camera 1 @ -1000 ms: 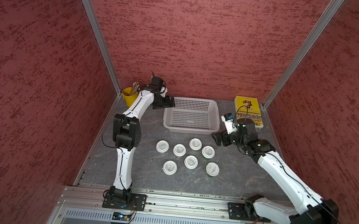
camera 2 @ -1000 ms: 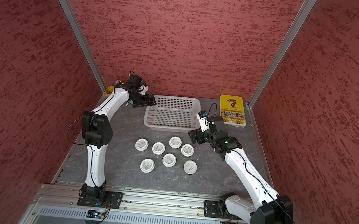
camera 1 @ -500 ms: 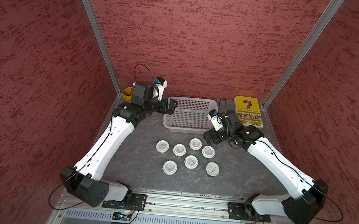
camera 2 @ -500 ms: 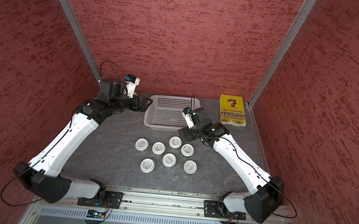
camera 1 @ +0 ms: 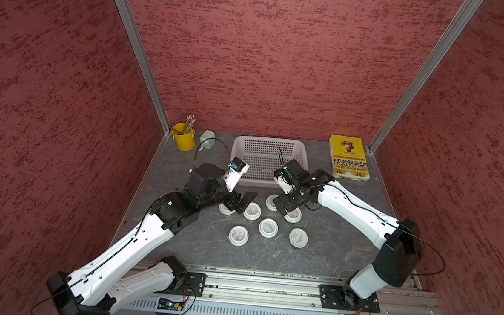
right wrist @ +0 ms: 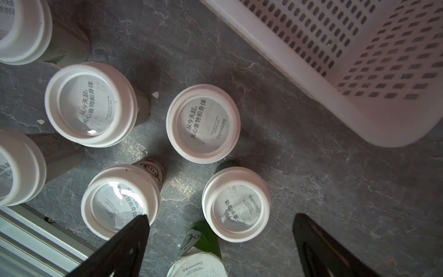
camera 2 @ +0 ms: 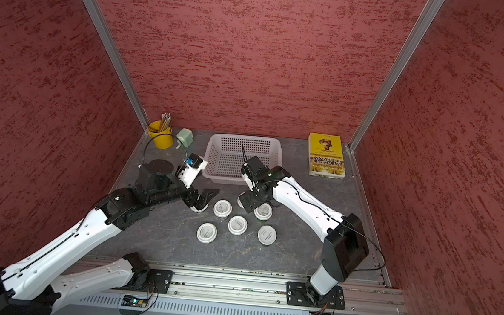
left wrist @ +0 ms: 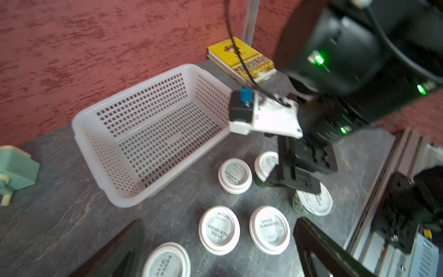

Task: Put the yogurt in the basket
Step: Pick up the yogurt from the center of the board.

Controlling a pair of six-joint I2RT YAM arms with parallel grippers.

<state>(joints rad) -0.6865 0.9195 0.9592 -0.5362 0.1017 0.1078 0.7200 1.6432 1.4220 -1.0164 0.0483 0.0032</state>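
Your left arm and right arm both stoop over the yogurt on the counter, jaws released.

light: even, faint shadows | glare: yogurt lid, right wrist view | blur: left wrist view

Left arm, right arm: glossy white link shells, black joint housings. Thin black cables along shells, looping free near wrists. White wrist camera mount, blue connector. Green indicator lights on black housing, upper right. Left gripper, right gripper: matte black, tapered fingers. Black base plates, silver screws.
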